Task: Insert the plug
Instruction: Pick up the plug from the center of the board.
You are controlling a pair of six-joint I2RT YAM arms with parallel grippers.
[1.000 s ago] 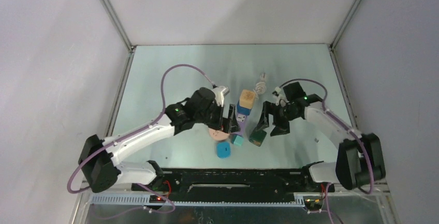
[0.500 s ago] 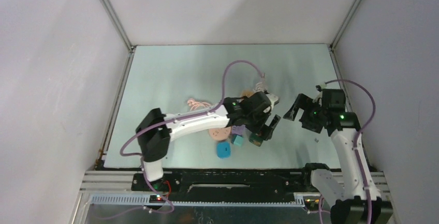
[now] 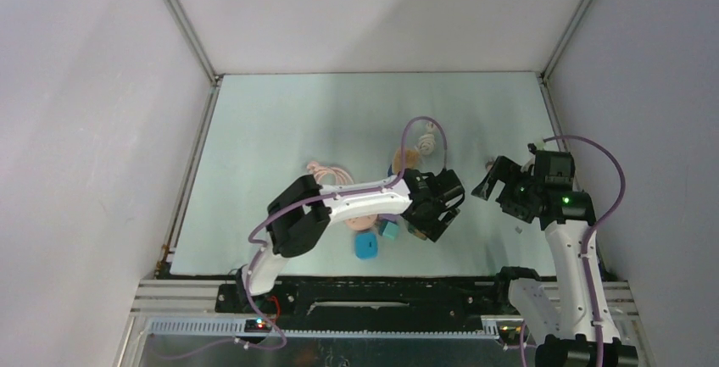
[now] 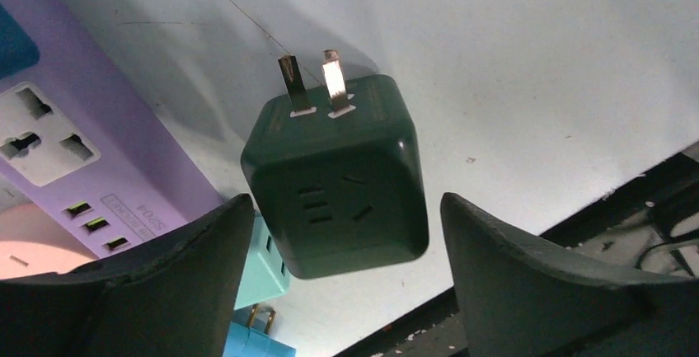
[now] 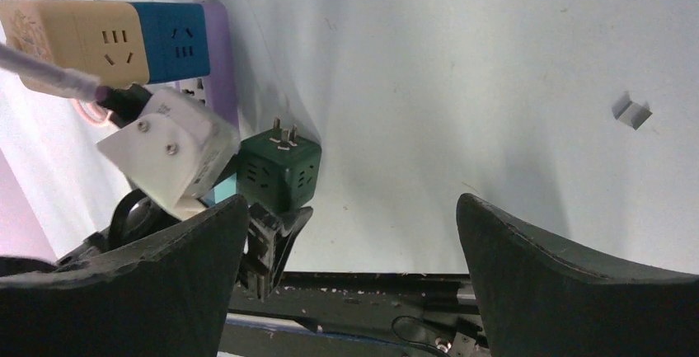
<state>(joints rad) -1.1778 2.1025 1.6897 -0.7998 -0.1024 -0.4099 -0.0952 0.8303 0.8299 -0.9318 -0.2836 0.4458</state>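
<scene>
My left claw [image 4: 346, 205] stands spread, one finger on each side of the green cube plug [image 4: 338, 184]. There is a clear gap at the finger on the 3 o'clock side. I cannot tell whether the finger on the 9 o'clock side touches the plug. The plug is not pinched. Its two brass prongs point toward 12 o'clock in the left wrist view, away from the claw, and its socket face is turned to the camera.

The plug sits on the counter [image 3: 280, 121] near the front middle. The purple power strip [image 4: 74, 151] lies just beside it at 10 o'clock, with a universal socket and a row of small ports showing. A teal cube [image 4: 264, 266] sits close at the plug's 7 o'clock.

From the right wrist I see a tan cube [image 5: 82, 39] and a blue cube [image 5: 175, 39] side by side, up at 11 o'clock from the plug.

My right claw [image 5: 350, 200] is spread wide with nothing between its fingers. In the overhead view it hangs at 3 o'clock from the left claw, well apart from it.
</scene>
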